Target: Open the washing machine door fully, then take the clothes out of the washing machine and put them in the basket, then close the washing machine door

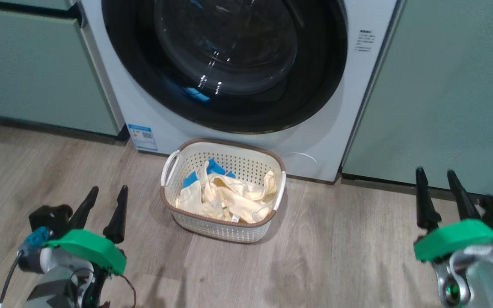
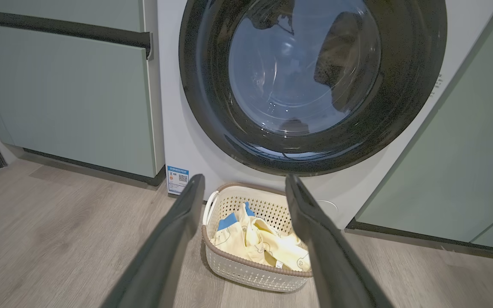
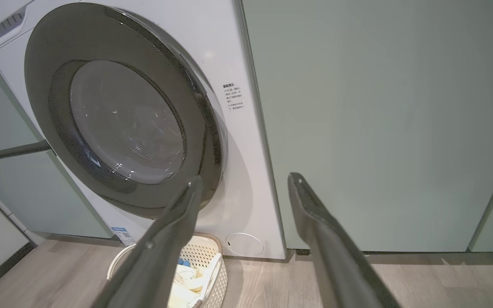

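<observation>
The door (image 1: 225,64) is a big glossy black ring that sits flat against the front of the washing machine (image 1: 328,137) and looks shut. The clear glass bowl (image 1: 229,47) at its middle catches reflections from the room. A small blue patch shows low in the dark ring, and I cannot tell whether it is a reflection or something behind the glass.

The clothes (image 1: 225,196) lie in a loose heap inside the basket (image 1: 221,231). They are pale yellow pieces with bright blue patches towards the back left. The basket stands on the wooden floor (image 1: 357,239) just in front of the machine, below the lower edge of the door. Its brown rim is level, with a white handle at each short end.

A blue sticker (image 1: 142,137) sits on the machine's white front at the lower left, and a round flap (image 1: 300,160) at the lower right, just behind the basket. A block of small print (image 1: 366,40) is beside the door on the right. Flat green cabinet panels (image 1: 452,85) flank the machine on both sides.

The left tool (image 1: 108,190) hangs over the floor to the left of the basket, apart from it. Its two dark fingers are spread, with nothing between them. The right tool (image 1: 435,173) is well off to the right, in front of the green panel. Its fingers are spread too and hold nothing. Both point towards the machine.
</observation>
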`<state>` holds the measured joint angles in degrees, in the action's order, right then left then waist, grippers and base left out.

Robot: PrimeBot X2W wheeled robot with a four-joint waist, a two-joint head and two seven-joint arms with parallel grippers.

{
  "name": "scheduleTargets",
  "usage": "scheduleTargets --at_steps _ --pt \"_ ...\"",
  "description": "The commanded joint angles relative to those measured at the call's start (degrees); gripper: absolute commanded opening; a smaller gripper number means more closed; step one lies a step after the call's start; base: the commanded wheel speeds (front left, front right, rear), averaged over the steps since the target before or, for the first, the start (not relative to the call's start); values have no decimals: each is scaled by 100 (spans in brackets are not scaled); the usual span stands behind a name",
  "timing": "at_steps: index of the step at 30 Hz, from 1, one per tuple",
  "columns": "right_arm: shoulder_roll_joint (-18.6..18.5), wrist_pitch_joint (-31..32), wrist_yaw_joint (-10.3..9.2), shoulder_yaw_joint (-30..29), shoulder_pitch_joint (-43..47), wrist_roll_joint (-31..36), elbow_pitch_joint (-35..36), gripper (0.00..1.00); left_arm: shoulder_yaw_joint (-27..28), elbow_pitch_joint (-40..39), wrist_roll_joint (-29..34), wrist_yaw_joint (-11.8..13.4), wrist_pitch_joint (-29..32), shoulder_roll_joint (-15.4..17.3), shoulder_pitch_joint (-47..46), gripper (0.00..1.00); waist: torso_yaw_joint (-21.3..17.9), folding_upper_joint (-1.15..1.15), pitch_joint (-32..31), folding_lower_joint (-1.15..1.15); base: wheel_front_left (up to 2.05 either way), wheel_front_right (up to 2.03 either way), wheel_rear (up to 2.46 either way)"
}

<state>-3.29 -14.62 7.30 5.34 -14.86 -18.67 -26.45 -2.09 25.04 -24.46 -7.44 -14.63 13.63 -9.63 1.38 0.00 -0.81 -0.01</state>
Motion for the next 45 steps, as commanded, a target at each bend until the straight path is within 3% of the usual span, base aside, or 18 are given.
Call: scheduleTargets --at_steps 1,19,44,45 --pt "39 -38 19 23 -83 71 264 100 177 -118 -27 -4 -37 219 -205 100 -57 0 -50 1 0 0 0" --pt "41 -38 19 -459 971 341 658 100 238 88 14 -4 -37 216 -130 100 -342 0 -310 1 0 0 0" --pt "41 -38 19 -601 1087 355 657 100 151 113 -76 -4 -37 202 -203 100 -436 0 -318 1 0 0 0" --pt "55 0 0 -706 1231 353 475 0 -49 250 -43 0 0 24 119 0 -436 0 -318 1 0 0 0"
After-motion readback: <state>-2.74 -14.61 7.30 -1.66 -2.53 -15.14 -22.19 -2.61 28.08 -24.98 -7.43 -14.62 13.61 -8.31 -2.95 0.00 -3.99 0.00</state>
